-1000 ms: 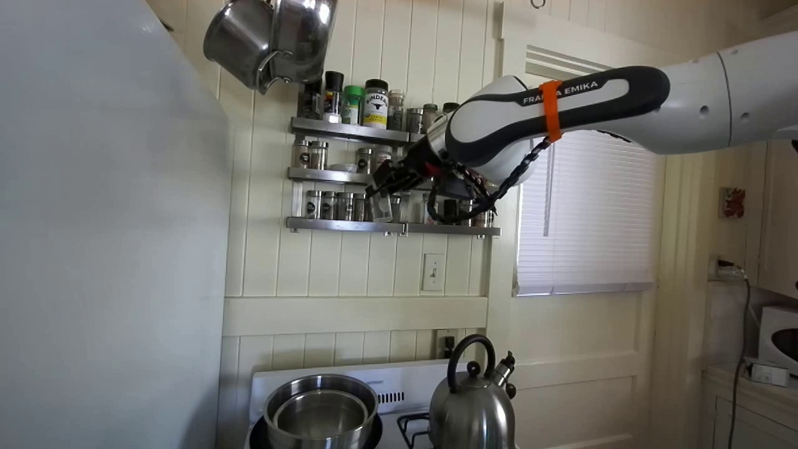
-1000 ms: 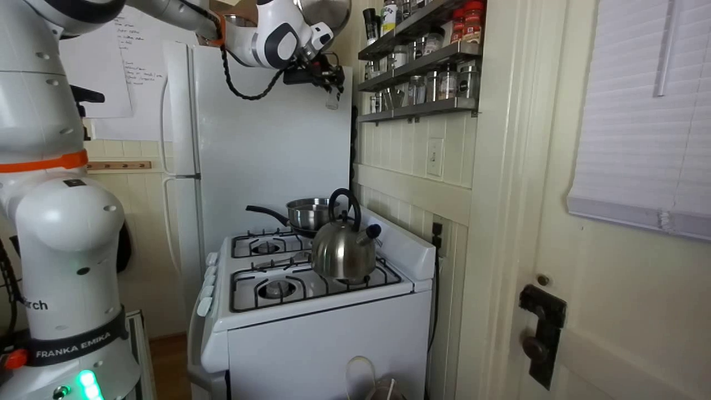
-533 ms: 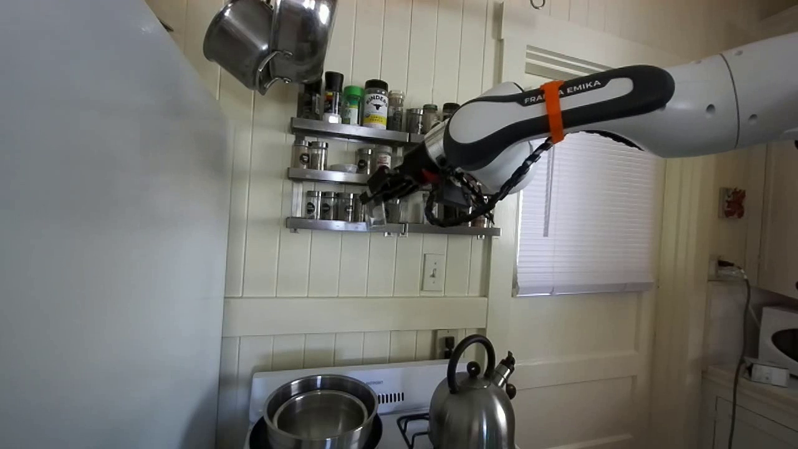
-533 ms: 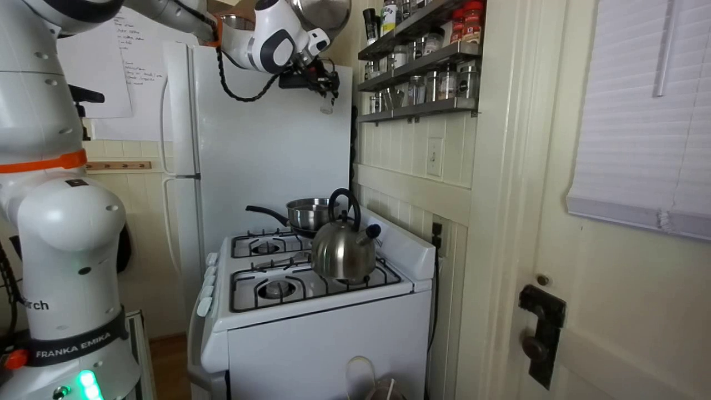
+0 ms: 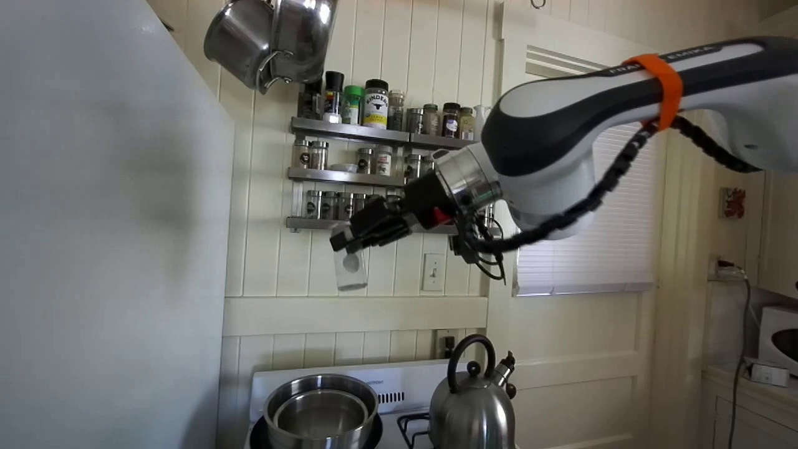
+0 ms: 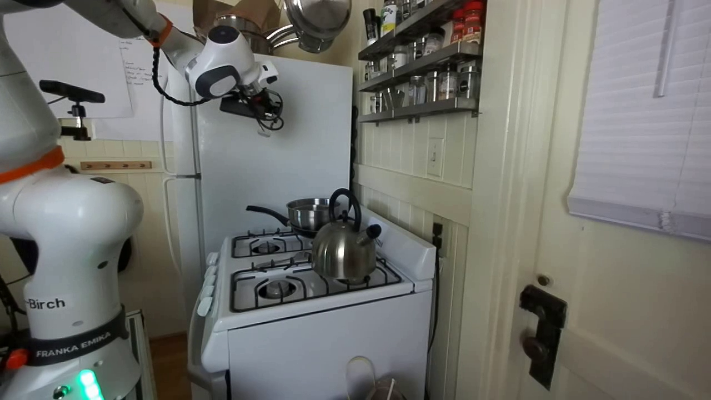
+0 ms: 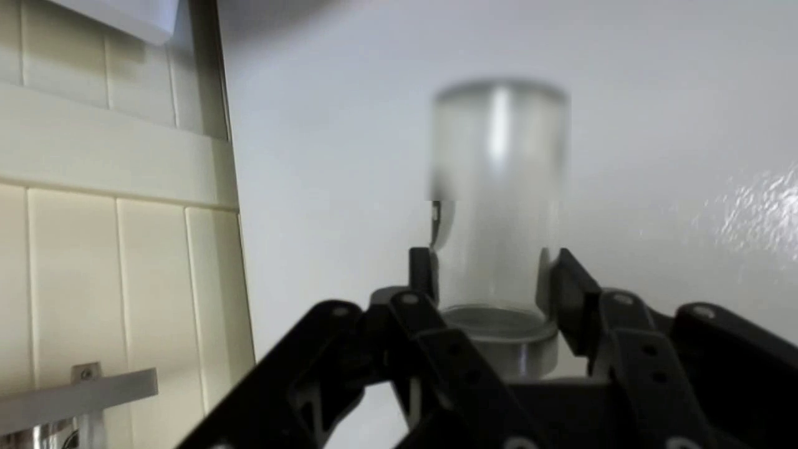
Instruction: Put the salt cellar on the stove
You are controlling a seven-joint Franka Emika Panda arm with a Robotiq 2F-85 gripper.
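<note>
Tool (image 7: 494,274) — parted only as wide as its load — pinches the clear salt cellar (image 7: 499,206) from both sides.

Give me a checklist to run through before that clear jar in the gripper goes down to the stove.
1. Grip on the salt cellar: ok; the gripper is shut on its sides.
2. Away from the shelves: ok; an exterior view shows a gap between.
3. Distance to the fridge: cannot tell; depth is unclear.
4. Unobstructed stove: not ok; the kettle and stacked steel cookware stand on it, so probably steer around them.
5. Salt cellar upright: not ok; it leans a little in an exterior view.
6. Landing spot directly below: cannot tell from these angles.
</note>
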